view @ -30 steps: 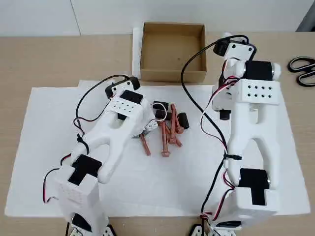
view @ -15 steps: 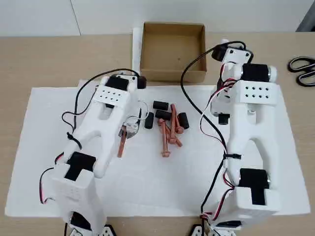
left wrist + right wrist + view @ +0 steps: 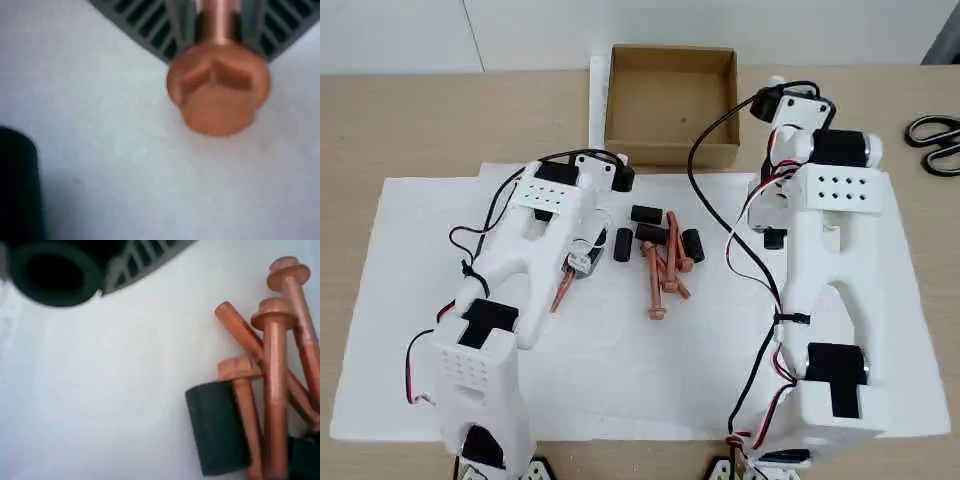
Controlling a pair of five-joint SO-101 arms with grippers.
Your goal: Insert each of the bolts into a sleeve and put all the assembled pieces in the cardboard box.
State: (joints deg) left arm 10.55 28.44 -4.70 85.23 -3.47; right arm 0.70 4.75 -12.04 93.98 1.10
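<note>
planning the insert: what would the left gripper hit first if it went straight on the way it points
Probably the bare white sheet: the left gripper points down at it, and its bolt would touch first. A sleeve lies off to the side, likely missed.

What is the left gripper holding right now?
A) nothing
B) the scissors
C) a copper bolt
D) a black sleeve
C: the left gripper is shut on a copper bolt, whose flanged head faces the left wrist camera and whose shank runs back between the jaws.
</note>
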